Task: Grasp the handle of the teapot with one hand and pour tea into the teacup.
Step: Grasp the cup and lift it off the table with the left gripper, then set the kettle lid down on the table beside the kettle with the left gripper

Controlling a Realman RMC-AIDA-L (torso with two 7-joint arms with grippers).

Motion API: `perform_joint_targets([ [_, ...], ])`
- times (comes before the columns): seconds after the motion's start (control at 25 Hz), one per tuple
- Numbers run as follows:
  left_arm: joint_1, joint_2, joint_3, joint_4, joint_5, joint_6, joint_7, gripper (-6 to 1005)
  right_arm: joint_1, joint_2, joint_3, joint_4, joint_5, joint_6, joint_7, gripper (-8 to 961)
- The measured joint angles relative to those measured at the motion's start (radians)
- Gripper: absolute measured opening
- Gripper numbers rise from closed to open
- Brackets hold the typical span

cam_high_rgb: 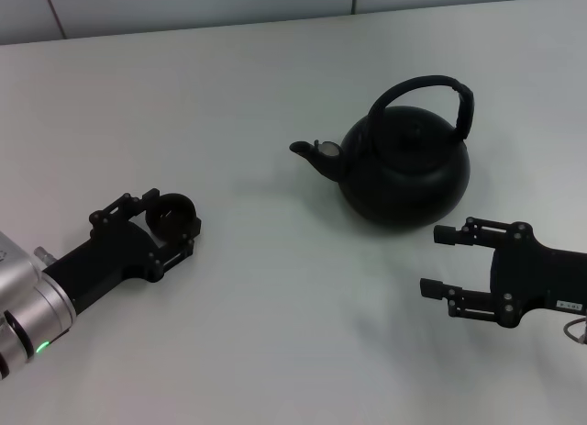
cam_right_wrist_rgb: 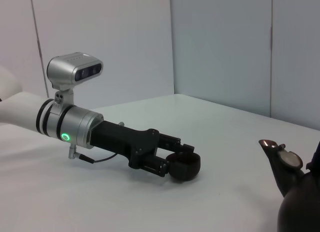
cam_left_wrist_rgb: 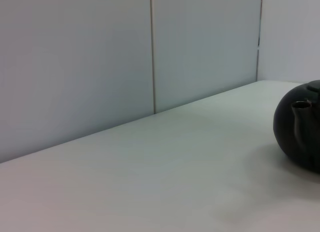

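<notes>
The matte-black teapot (cam_high_rgb: 404,173) stands upright on the white table, right of centre, its spout pointing left. Its arched handle (cam_high_rgb: 431,83) stands up over the lid. It also shows in the left wrist view (cam_left_wrist_rgb: 300,137) and, in part, in the right wrist view (cam_right_wrist_rgb: 287,182). The small black teacup (cam_high_rgb: 174,211) sits between the fingers of my left gripper (cam_high_rgb: 172,218) at the left, low at the table; the right wrist view shows this gripper (cam_right_wrist_rgb: 177,162) closed around the cup (cam_right_wrist_rgb: 184,167). My right gripper (cam_high_rgb: 434,260) is open and empty, just in front of the teapot.
The white table (cam_high_rgb: 275,333) runs back to a pale panelled wall (cam_left_wrist_rgb: 100,66). Bare table lies between the teacup and the teapot's spout.
</notes>
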State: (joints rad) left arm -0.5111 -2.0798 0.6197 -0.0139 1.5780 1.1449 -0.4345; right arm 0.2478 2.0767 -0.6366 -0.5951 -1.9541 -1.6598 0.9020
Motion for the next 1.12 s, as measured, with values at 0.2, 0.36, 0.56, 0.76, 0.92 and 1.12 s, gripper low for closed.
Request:
perform_joint_targets([
  [0.2, 0.001, 0.000, 0.000, -0.001, -0.002, 0.016, 0.000, 724, 0.001, 0.000, 0.000, 0.000, 0.000, 0.000, 0.000, 696],
  [0.36, -0.003, 0.000, 0.001, -0.002, 0.000, 0.056, -0.003, 690, 0.001, 0.000, 0.000, 0.000, 0.000, 0.002, 0.000, 696],
  [0.56, -0.063, 0.000, 0.008, -0.052, 0.004, 0.071, -0.002, 690, 0.002, -0.001, 0.000, 0.000, 0.000, 0.002, 0.000, 696],
  [0.76, -0.153, 0.000, 0.008, -0.122, 0.006, 0.047, 0.001, 691, 0.002, -0.001, 0.000, 0.000, 0.000, 0.001, 0.000, 696],
  [0.92, -0.184, 0.000, 0.000, -0.141, 0.020, 0.033, 0.003, 691, 0.002, -0.002, 0.000, 0.000, 0.000, 0.001, 0.000, 696],
  [1.12, -0.186, 0.000, -0.005, -0.141, 0.031, 0.028, 0.003, 690, 0.005, -0.002, 0.000, 0.000, 0.001, 0.000, 0.001, 695],
])
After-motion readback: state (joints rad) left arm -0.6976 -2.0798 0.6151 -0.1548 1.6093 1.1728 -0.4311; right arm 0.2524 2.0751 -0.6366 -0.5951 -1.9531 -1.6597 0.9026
